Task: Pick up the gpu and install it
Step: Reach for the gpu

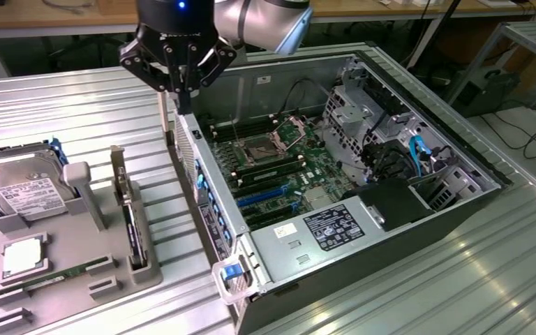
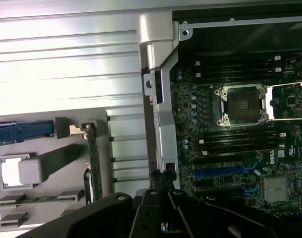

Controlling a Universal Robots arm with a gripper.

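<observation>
Now, gripper (image 1: 183,105) (image 2: 162,181): hangs on the arm above the edge of the computer case, on the side of the case that faces the tray.
Fingers (image 1: 186,84): pressed together into a single dark point aimed straight down, with nothing between them.
Gpu (image 1: 130,216) (image 2: 94,158): stands on edge in a slot of the tray, seen as a thin dark strip with its pale metal bracket rising at the end farther from the exterior camera; it is clear of the gripper and untouched.
Tray (image 1: 72,244) (image 2: 47,119): grey holder lying on the table at the exterior view's left, just beside the case.
Hard drive (image 1: 21,185): silver, labelled, propped at a tilt at the tray's far corner.
Memory stick (image 1: 58,273): narrow and green, lying flat in a slot near the tray's front.
Computer case (image 1: 361,279): lies on its side with the side panel off, so the inside is open to view.
Motherboard (image 1: 278,167) (image 2: 230,148): green, flat on the floor of the case, with blue and black expansion slots bare.
Processor socket (image 1: 254,150) (image 2: 240,105): square, metal-framed, between rows of memory slots.
Table (image 1: 82,105) (image 2: 67,64): ribbed pale metal, carrying both tray and case.
</observation>
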